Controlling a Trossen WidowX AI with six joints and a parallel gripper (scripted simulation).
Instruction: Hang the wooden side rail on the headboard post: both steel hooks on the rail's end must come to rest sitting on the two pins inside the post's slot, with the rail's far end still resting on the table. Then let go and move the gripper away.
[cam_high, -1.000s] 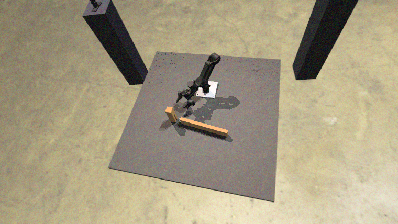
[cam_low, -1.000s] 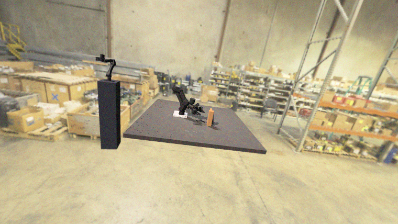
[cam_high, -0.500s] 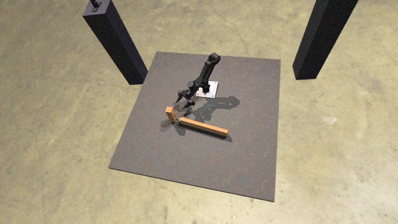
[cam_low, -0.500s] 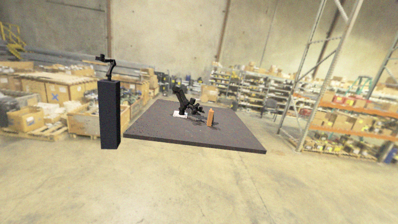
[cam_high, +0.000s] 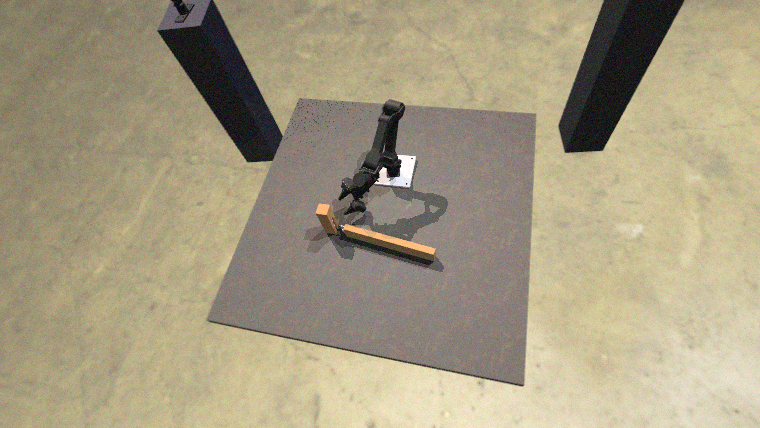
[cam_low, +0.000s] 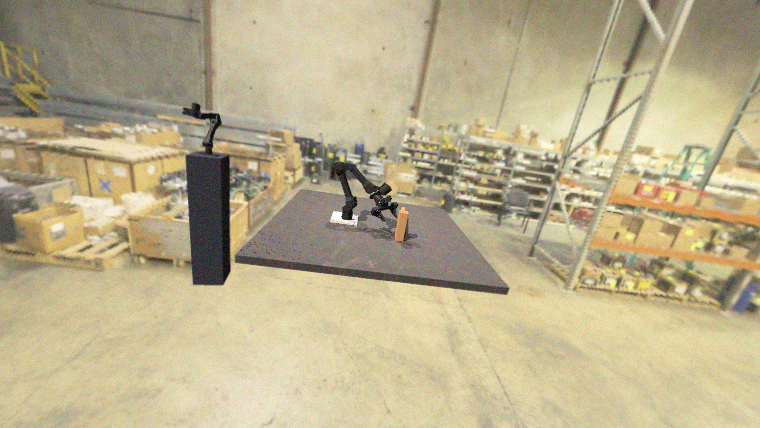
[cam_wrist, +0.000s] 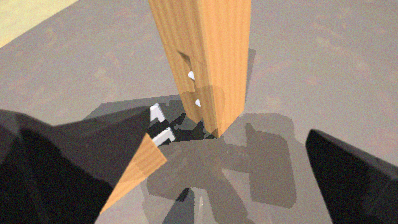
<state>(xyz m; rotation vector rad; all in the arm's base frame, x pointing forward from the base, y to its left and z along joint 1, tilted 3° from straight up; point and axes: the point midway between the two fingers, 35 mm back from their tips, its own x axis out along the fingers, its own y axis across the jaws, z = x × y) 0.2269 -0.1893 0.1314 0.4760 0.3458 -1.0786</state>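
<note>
Reaching, fingers of the gripper (cam_high: 351, 203) (cam_low: 387, 210) (cam_wrist: 230, 165) spread wide, nothing between. Rail (cam_high: 390, 243) (cam_wrist: 134, 172): lying on table (cam_high: 372, 319) (cam_low: 366, 265) (cam_wrist: 320, 55), hooks (cam_wrist: 163, 137) just beside post (cam_high: 326, 219) (cam_low: 402, 224) (cam_wrist: 225, 55), unhung. Advisable: align squarely over rail near hooks, clear post, grip evenly, lift before engaging pins (cam_wrist: 191, 75).

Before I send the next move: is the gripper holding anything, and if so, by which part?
Nothing is held: the gripper stands open, with the side rail outside its grasp.
</note>
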